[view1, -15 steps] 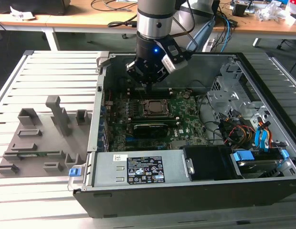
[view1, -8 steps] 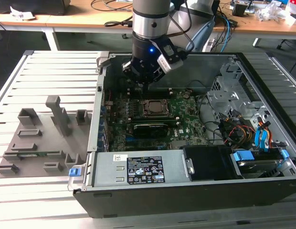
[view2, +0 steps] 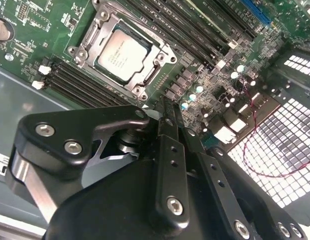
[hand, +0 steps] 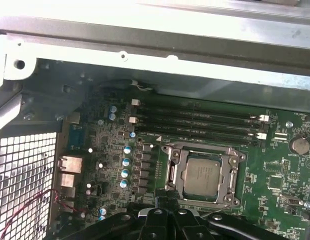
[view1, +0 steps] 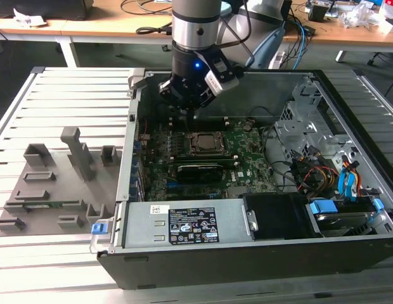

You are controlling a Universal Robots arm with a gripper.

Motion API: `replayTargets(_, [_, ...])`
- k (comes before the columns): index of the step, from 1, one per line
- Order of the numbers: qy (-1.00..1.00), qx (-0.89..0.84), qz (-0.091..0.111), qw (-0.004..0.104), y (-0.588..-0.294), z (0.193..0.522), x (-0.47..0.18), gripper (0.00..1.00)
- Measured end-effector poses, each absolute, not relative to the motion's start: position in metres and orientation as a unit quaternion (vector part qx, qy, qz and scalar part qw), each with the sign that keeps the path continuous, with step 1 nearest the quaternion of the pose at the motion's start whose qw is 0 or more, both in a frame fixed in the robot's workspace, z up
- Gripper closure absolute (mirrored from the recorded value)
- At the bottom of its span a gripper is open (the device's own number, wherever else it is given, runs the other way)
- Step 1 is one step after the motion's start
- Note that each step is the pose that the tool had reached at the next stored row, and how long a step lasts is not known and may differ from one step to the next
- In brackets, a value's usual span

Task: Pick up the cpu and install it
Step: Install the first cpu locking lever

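The cpu (view1: 203, 143) lies flat in the socket frame on the green motherboard inside the open computer case; its silver-grey top shows in both wrist views (view2: 122, 55) (hand: 202, 176). My gripper (view1: 193, 114) hangs a short way above the board, just beside the socket toward the case's back wall. Its two black fingers (view2: 167, 145) meet at their tips (view2: 165, 102), shut with nothing between them. The fingertips stand apart from the cpu.
The case's rim (view1: 348, 88) surrounds the board. A power supply (view1: 184, 225), a dark expansion card (view1: 199, 171), and a drive cage with cables (view1: 323, 177) lie around the socket. Memory slots (hand: 195, 122) run alongside it. A grey slotted tray (view1: 57, 183) sits on the exterior view's left.
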State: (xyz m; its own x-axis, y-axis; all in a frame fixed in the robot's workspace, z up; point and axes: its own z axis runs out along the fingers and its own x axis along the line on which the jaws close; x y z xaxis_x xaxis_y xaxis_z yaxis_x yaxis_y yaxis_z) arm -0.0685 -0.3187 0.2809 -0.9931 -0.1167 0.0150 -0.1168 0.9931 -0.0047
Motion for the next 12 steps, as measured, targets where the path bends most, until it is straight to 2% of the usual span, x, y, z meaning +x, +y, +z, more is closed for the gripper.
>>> replayTargets(12, [-0.998,0.058,0.003,0.007,-0.317,0.281,-0.08,0.89])
